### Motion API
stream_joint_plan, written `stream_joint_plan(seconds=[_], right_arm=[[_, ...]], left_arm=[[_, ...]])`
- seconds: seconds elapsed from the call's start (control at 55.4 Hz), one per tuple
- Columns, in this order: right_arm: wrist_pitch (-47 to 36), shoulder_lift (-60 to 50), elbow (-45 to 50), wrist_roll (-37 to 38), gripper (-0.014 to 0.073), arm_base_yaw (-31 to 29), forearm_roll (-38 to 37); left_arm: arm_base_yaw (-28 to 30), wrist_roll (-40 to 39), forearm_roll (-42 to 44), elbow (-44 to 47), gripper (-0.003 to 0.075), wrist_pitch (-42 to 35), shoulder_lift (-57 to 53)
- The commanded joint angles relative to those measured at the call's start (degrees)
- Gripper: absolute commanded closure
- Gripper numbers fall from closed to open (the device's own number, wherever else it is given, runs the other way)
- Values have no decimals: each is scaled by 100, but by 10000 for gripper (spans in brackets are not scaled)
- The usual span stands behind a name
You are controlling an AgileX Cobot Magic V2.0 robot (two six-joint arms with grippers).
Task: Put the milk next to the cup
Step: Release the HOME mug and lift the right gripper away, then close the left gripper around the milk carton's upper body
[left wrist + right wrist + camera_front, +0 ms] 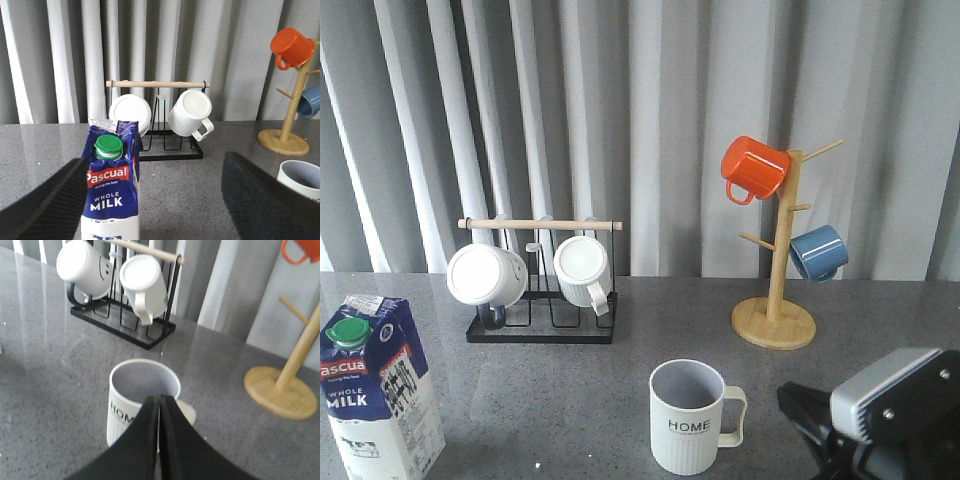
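Observation:
The milk [375, 385] stands upright at the table's front left, a blue and white carton with a green cap. In the left wrist view the milk [112, 190] is well ahead of my open left gripper [155, 202], beyond the fingertips and not between them. The cup [688, 418], a ribbed pale mug marked "HOME", stands at front centre with its handle to the right. My right gripper [160, 399] is shut on nothing, above the table to the right of the cup [131, 407]. The right arm [890, 405] shows at the front right.
A black wire rack [540, 330] with a wooden bar holds two white mugs at the back left. At the back right, a wooden mug tree [775, 325] carries an orange mug [753, 167] and a blue mug [818, 252]. Grey curtains hang behind the table.

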Motion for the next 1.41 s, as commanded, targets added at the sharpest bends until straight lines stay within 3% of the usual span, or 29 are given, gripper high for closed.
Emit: stream_joint_plan(seconds=[0.0,0.162,0.271,0.397,0.578,0.83,1.155,1.39], right_arm=[[-101,-533,-448,-648,602,-49,573],[32,-1342,-553,-1355,599,-930,1597],[735,-1713,-553,-1952,596,-1898,2024],[1634,-1930,-553,-2080,596,-2970,2137],[1169,-1963,-553,-2025,596,-2976,2257],[1160,-1963,-553,-2025,596,-2976,2257],[1160,-1963,-553,-2020,596,-2976,2257],[1160,-1963,-553,-2020,596,-2976,2257]], left_arm=[[-30,-6,-39,-198,176,-373,31],[-30,-6,-39,-198,176,-442,31],[-30,-25,-99,-198,176,-449,31],[-30,-114,-236,-198,176,-374,31],[-30,-107,-158,-198,176,-587,231],[-30,37,444,-198,172,-1223,1152],[-17,-173,349,-198,45,-1846,2095],[28,-42,349,-198,35,-2291,2273]])
